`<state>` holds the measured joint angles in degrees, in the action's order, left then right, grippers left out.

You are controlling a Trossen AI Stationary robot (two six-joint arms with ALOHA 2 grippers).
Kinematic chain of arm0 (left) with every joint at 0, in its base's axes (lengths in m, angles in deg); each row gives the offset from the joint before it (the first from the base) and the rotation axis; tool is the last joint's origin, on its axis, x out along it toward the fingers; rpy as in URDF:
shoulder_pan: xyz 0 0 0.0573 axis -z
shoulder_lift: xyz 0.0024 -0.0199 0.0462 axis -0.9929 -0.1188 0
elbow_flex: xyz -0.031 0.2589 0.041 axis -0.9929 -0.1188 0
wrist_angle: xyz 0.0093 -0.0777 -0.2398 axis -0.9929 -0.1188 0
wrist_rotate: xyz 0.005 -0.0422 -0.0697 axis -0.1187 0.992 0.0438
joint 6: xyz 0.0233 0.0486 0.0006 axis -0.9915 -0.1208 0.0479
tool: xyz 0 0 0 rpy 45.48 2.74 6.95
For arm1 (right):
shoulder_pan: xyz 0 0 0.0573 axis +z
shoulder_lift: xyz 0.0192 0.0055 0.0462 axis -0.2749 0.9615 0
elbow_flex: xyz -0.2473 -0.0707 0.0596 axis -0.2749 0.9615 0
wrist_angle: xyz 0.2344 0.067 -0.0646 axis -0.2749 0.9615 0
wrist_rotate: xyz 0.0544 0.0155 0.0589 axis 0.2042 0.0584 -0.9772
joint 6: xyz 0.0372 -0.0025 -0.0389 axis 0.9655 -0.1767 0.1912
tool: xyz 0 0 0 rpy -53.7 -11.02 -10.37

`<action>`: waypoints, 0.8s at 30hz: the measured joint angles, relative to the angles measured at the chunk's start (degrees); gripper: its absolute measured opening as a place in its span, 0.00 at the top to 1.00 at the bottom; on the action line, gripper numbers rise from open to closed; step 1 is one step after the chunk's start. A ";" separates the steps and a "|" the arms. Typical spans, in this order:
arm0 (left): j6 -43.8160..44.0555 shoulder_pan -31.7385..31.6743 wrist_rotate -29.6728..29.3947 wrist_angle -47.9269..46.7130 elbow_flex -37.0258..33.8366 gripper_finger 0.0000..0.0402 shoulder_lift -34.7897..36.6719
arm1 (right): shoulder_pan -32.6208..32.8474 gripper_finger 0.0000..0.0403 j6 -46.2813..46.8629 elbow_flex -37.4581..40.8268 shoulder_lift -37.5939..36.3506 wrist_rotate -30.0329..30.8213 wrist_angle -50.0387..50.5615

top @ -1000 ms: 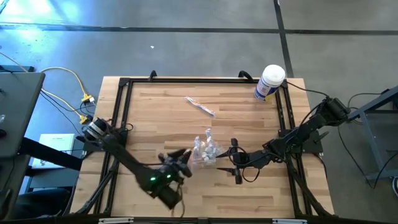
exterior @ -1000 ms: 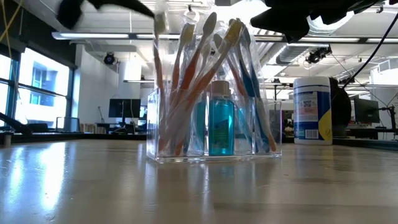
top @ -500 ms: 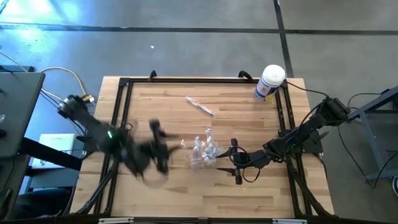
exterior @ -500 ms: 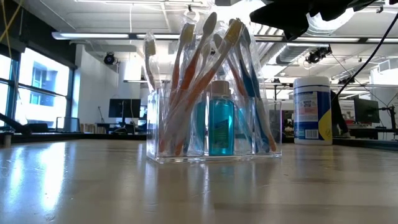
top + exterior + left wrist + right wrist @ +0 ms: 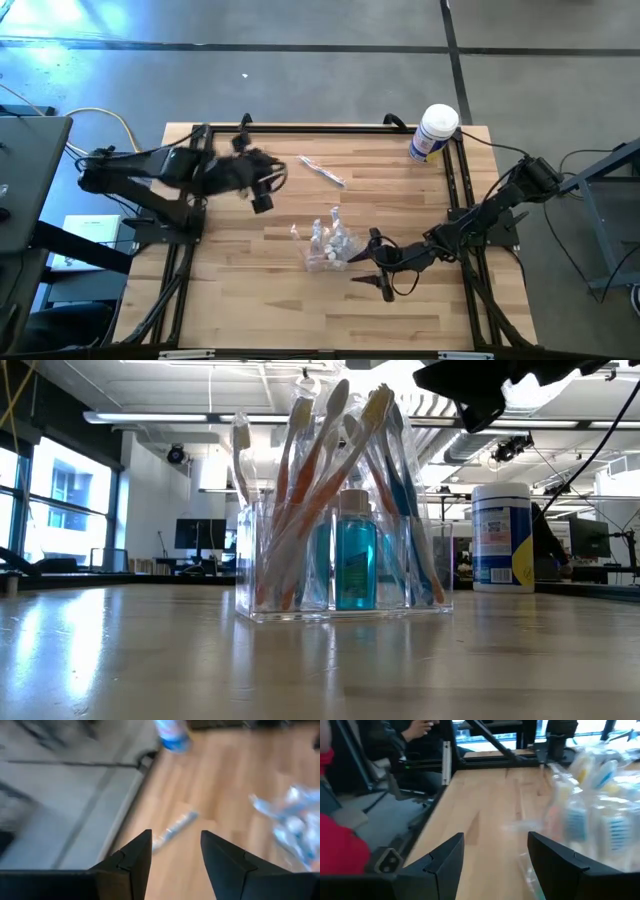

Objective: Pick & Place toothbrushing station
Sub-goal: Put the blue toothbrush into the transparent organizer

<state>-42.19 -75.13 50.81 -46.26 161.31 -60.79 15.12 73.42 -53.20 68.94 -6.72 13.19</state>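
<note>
The toothbrushing station point(image 5: 328, 246), a clear holder with several toothbrushes and a blue bottle, stands on its flat base at mid-table point(image 5: 345, 560). My right gripper point(image 5: 378, 265) is open just to its right, raised off the table. In the right wrist view the station point(image 5: 592, 815) lies off to one side, not between the fingers of the right gripper point(image 5: 495, 862). My left gripper point(image 5: 262, 192) is open over the table's far left part, away from the station, with nothing between its fingers point(image 5: 175, 855).
A wrapped toothbrush point(image 5: 322, 171) lies loose on the wood toward the far edge, and also shows in the left wrist view point(image 5: 172, 831). A white canister with a blue label point(image 5: 434, 133) stands at the far right corner. A black frame point(image 5: 300, 130) borders the table. People sit beyond the table point(image 5: 395, 750).
My left gripper has swung from just left of the station, near the table's front, back to the far left part of the table, staying open. My right gripper has kept its place and rolled a little. The station has not moved.
</note>
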 joint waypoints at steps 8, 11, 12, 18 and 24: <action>-10.64 -23.37 34.58 -0.07 -0.04 0.59 -3.84 | 4.60 0.48 4.21 0.00 0.00 0.12 -0.46; -14.39 -32.24 44.32 -1.17 -0.04 0.59 -6.31 | 6.57 0.48 5.37 0.00 0.03 0.30 -0.96; -15.15 -34.95 47.11 -1.77 -0.04 0.59 -7.39 | 7.18 0.48 5.45 0.00 0.45 0.40 -1.96; -20.15 -45.46 61.79 -3.94 -0.68 0.59 -15.25 | 9.29 0.48 3.66 -0.02 5.08 0.36 -9.41; -24.08 -48.13 64.79 -4.52 -0.68 0.59 -23.06 | 8.90 0.48 6.59 -0.02 8.04 2.20 -12.63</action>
<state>-66.27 -123.26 115.60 -50.77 160.63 -83.85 24.02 80.01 -53.22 76.97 -4.52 0.56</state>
